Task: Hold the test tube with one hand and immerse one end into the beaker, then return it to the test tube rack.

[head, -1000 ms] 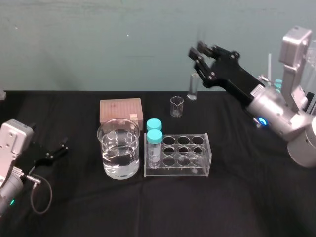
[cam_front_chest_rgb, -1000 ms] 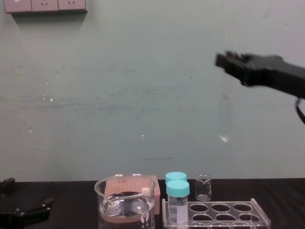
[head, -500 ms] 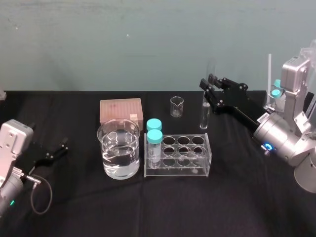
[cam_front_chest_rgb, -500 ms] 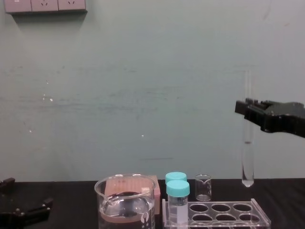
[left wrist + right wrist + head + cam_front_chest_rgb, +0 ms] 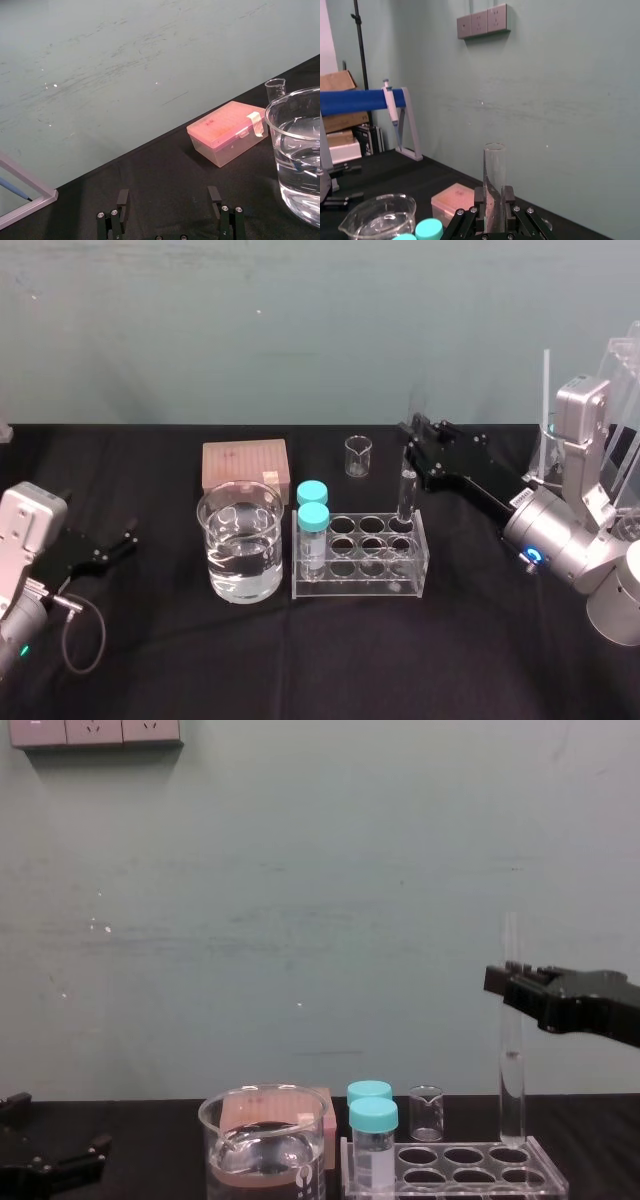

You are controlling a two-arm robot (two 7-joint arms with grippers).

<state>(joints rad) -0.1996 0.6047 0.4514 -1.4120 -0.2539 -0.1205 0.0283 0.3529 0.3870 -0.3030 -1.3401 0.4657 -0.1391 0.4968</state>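
One test tube (image 5: 406,495) hangs upright, pinched by the right gripper (image 5: 410,445), its rounded end straight below the claw at the test tube rack's (image 5: 360,585) nearest corner hole. The left gripper (image 5: 128,540) rests spread, much farther off.

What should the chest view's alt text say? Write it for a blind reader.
The black right gripper holds the long clear glass test tube upright, its bottom at the rightmost hole of the clear acrylic rack. The large water-filled glass beaker stands left of it; the left gripper sits at lower left.
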